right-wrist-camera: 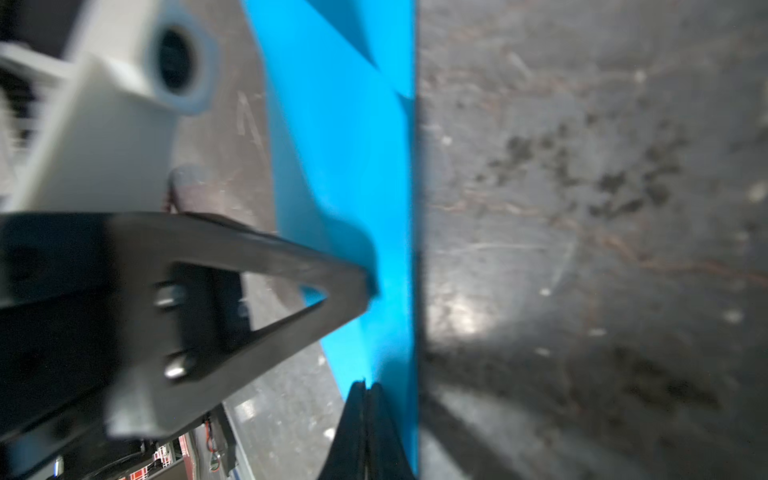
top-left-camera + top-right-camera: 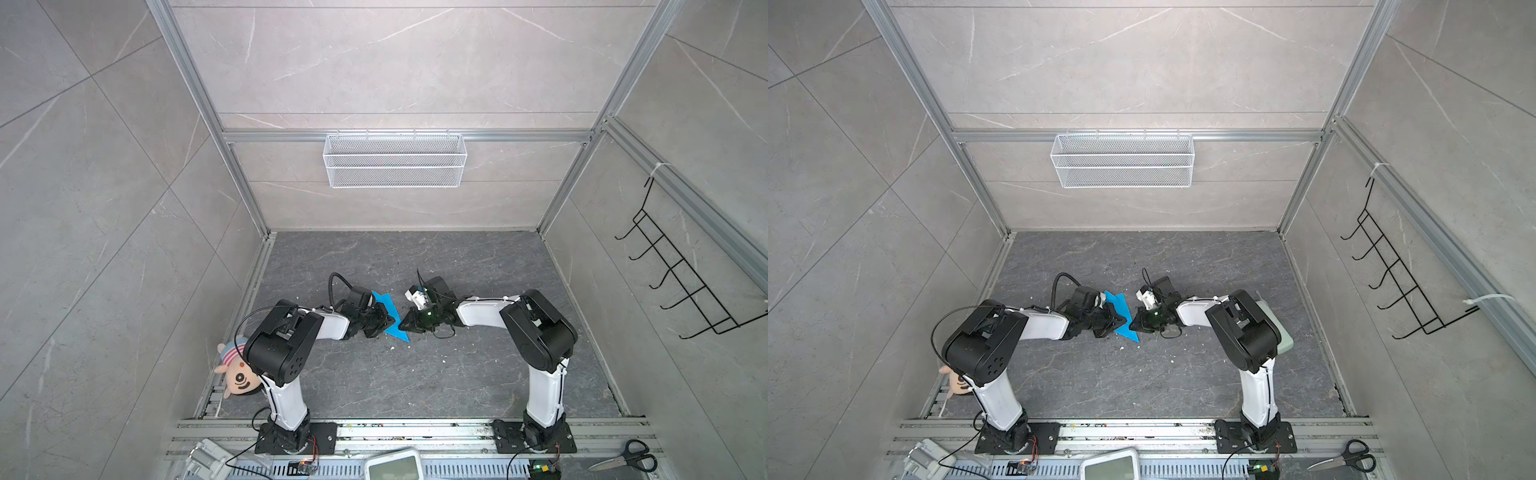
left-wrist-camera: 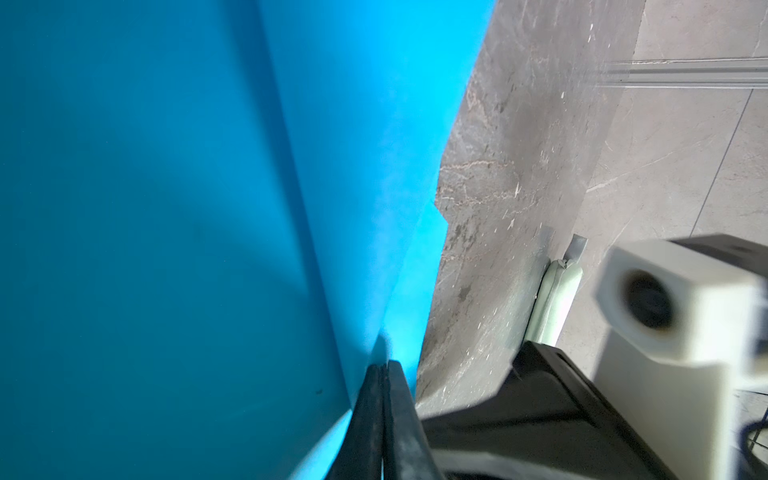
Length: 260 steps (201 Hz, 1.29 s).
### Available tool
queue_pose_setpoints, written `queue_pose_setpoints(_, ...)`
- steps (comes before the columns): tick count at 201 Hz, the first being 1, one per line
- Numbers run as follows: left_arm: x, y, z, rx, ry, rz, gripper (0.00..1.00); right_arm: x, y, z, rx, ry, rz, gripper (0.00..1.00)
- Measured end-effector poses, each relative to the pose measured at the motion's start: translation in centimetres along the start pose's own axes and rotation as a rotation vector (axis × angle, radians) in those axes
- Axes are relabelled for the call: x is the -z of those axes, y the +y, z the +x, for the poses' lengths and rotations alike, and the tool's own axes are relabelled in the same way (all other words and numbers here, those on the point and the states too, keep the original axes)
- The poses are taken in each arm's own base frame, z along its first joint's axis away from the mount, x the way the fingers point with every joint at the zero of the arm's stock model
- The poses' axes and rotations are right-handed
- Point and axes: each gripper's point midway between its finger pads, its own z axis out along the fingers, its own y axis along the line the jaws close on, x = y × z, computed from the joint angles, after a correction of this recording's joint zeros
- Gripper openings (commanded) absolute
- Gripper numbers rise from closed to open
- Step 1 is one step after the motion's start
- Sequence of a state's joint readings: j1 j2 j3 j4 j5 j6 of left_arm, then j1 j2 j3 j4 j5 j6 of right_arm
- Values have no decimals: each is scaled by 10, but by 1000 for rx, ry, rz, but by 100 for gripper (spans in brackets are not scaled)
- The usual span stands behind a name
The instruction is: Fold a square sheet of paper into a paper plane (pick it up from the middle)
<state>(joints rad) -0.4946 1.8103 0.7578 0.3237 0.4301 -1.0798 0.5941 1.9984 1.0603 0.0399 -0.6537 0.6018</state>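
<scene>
Paper: the blue paper (image 2: 390,311) is already creased into an arrow-like shape. It sits mid-table between the two grippers, sharp end toward the near edge.
Left gripper: the left gripper (image 2: 384,323) has its jaws pressed together at the paper's left side. It seems to pinch a fold, though the wrist view is too close to be sure.
Right gripper: the right gripper (image 2: 405,326) is closed on the paper's opposite edge, with a sliver of blue between its tips.
Risk, tearing: both arms hold one thin sheet, so pulling apart or twisting out of step would probably rip or crumple it.
Risk, slipping: each pinch sits near an edge, so a quick move could pull the paper free and loosen the folds.
Risk, collision: the fingertips are just beside each other and could knock together if either closes in.
Open room: the table (image 2: 415,374) is bare ahead of and behind the paper.
Edges: the plush doll (image 2: 237,374) and the scissors (image 2: 627,457) lie well apart from the work.
</scene>
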Motion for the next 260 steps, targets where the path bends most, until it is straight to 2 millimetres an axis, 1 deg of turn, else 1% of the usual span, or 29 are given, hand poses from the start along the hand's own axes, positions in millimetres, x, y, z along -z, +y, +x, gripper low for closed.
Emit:
queue_pose_setpoints(34,1,0,-1,-28,7,-10,11,0,-2,0,18,6,6,7)
queue_pose_setpoints(55,4,2,-7,-62,15,-22,12,0,-2,0,40,10,12,7)
queue_pose_setpoints(100,16,13,-38,-103,0,-56,12,-1,-3,1,68,14,12,7)
queue_pose_setpoints(149,20,15,-57,-125,-2,-59,13,-1,-3,1,78,16,12,7)
queue_pose_setpoints(174,23,18,-70,-118,-19,-69,13,-1,-3,1,81,17,12,7)
queue_pose_setpoints(217,22,20,-91,-109,-37,-78,12,-1,-3,2,82,20,13,7)
queue_pose_setpoints(260,31,29,-113,-86,-85,-103,12,-1,-3,2,82,20,14,6)
